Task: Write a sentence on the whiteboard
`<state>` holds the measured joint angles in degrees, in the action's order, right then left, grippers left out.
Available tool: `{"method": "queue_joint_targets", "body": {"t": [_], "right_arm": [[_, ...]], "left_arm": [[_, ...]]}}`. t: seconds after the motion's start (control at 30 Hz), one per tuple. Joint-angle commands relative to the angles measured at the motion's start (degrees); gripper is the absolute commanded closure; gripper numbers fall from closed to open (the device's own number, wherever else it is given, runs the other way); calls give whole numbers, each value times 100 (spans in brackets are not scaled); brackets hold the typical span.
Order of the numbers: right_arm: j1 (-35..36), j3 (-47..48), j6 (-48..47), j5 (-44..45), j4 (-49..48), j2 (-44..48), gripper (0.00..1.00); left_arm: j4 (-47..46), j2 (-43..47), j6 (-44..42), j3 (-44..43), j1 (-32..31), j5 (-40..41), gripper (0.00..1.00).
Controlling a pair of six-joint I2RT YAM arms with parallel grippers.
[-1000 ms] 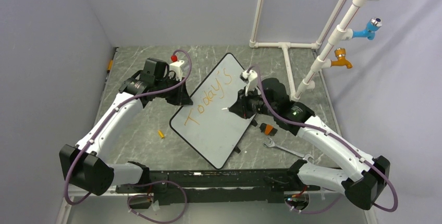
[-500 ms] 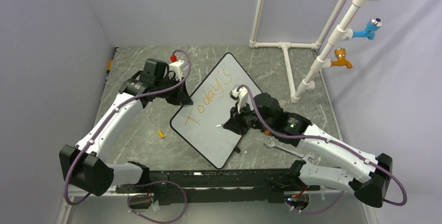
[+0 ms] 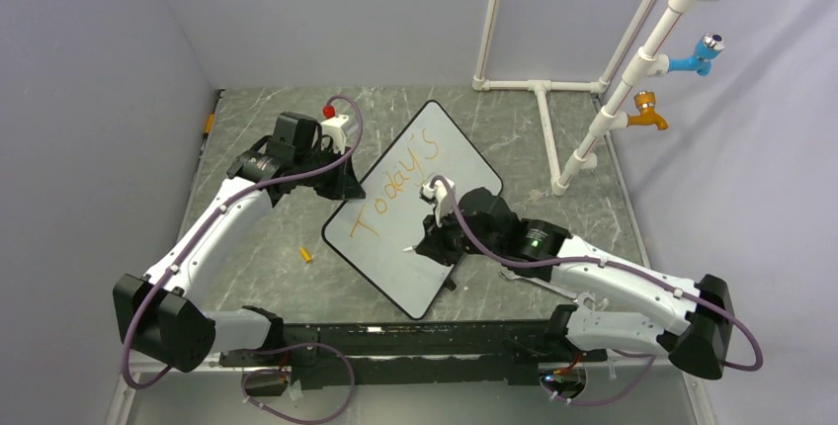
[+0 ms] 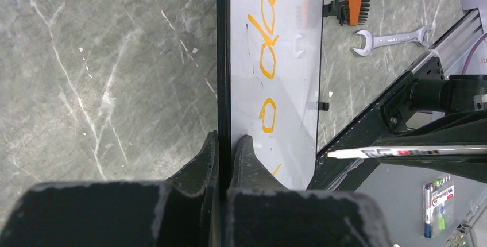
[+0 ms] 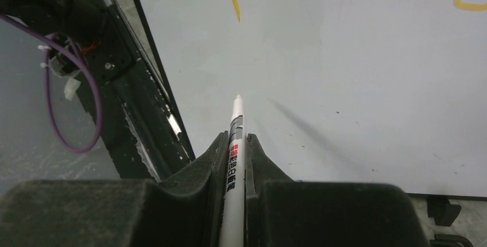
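The whiteboard (image 3: 390,265) lies slantwise at mid-table. Your left gripper (image 4: 225,141) is clamped on its black rim, steadying it. Your right gripper (image 5: 235,139) is closed on a marker (image 5: 236,118), with the tip over bare board below the writing; whether it touches, you cannot tell. Of the sentence (image 3: 397,188), only orange "Today's" shows, so the second line seems about to begin. Next, set the tip down lightly and start the first stroke. White space is ample below the word, and the rim is well away from the tip. A wrench (image 4: 390,35) and hex keys (image 4: 347,8) lie off the board's right side.
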<state>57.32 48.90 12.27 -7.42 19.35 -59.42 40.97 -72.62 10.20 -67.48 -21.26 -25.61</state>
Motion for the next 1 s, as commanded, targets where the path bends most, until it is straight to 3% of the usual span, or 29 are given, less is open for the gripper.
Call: {"method": "queue_joint_targets", "body": {"t": [0.0,0.97], "right_arm": [[197,192,-61,407,-310,-251,100],[633,724,-98,1155,-496,-1168,100]], "left_arm": [[-60,-17,-565,123,-8,1272,100],[-85,160,-563,202,-10,1255,100]]}}
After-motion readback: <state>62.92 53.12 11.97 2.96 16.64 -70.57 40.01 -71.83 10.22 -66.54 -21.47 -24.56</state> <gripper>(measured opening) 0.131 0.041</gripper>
